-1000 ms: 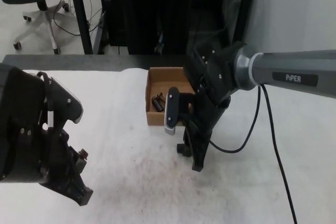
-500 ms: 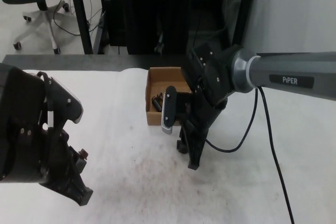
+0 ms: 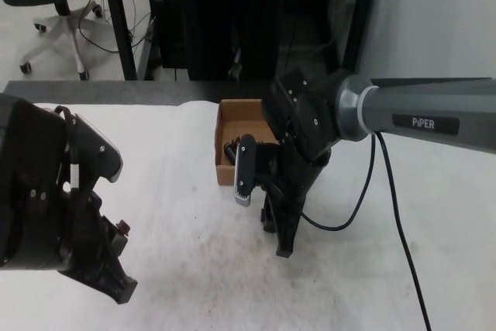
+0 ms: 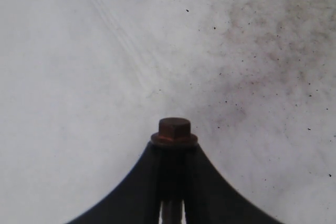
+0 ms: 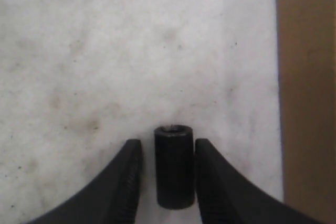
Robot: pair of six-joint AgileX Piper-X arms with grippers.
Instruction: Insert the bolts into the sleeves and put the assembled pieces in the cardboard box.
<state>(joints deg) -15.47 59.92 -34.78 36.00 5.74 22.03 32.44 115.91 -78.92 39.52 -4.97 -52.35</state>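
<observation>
Jaws of your right gripper (image 5: 169, 142) stand open, one either side of the sleeve (image 5: 174, 166) with slim gaps. Its long axis runs along them, just beside the box (image 5: 307, 77). Left gripper (image 4: 174, 146), well apart from the box, clamps a bolt (image 4: 174, 129), head proud. Wrist views give you the grips — the high view, the arms' spacing.

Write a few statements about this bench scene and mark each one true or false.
1. The left gripper is shut on a rusty brown hex-head bolt. True.
2. The black cylindrical sleeve lies inside the brown cardboard box. False: it is at the right gripper, over the white bench cover, outside the box.
3. The cardboard box holds dark pieces. True.
4. The two grippers touch each other. False: they are well apart.
</observation>
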